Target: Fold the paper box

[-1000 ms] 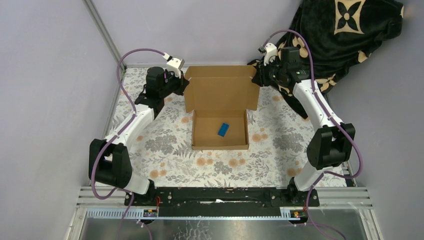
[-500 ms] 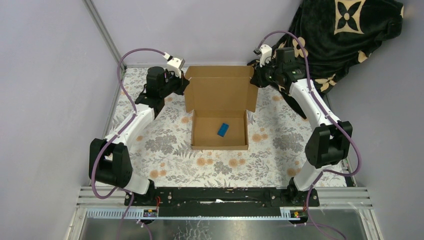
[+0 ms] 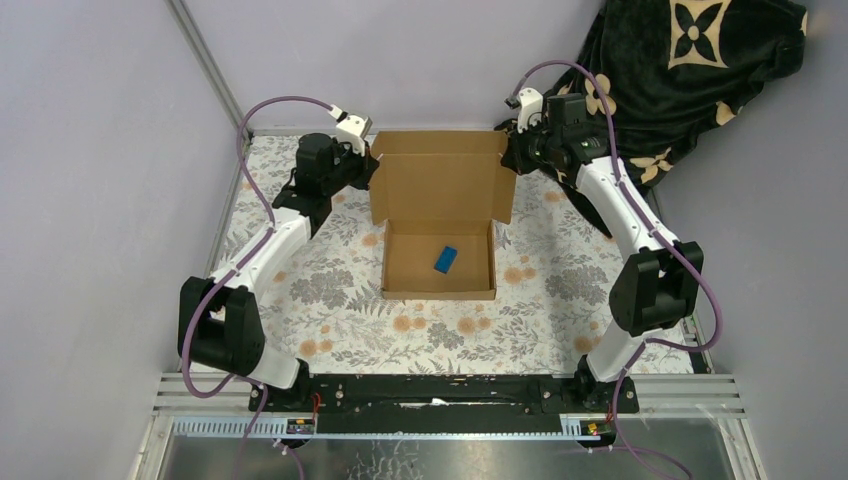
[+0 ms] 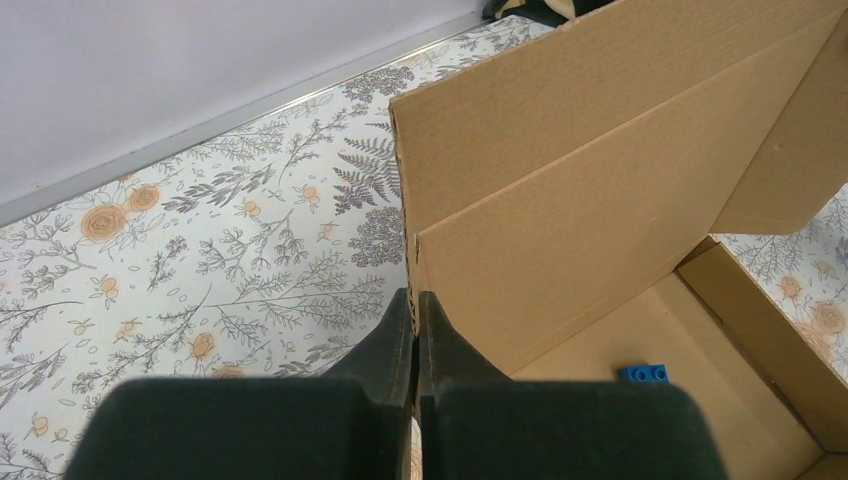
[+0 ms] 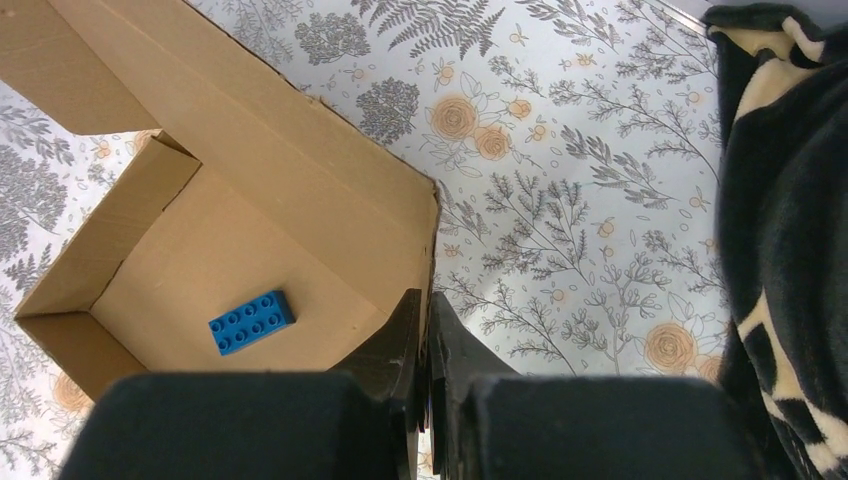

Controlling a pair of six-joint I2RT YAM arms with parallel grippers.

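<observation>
**Top external view: raised lid pinched at both side edges**

The flat worktop (image 3: 300, 300), covered in a grey-and-orange floral print, is seen filling the space between the two arms. A large black cloth with cream flower motifs (image 3: 700, 70) is draped at the far right corner. The plain brown corrugated cardboard paper box (image 3: 440, 190) is set at the middle of the worktop, toward the far edge. Its shallow tray is formed on the near side, and its lid panel is raised from the tray's far wall.

The left gripper (image 3: 368, 160) is placed at the lid's left edge. In the left wrist view its black fingers (image 4: 395, 335) are closed to a thin slit, and the cardboard edge is pinched between them. The right gripper (image 3: 510, 155) is placed at the lid's right edge. In the right wrist view its fingers (image 5: 400, 330) are likewise drawn narrow and clamped on the cardboard edge.

A small blue studded plastic brick (image 3: 446, 259) is seen lying flat on the tray floor, clear of the walls.
</observation>
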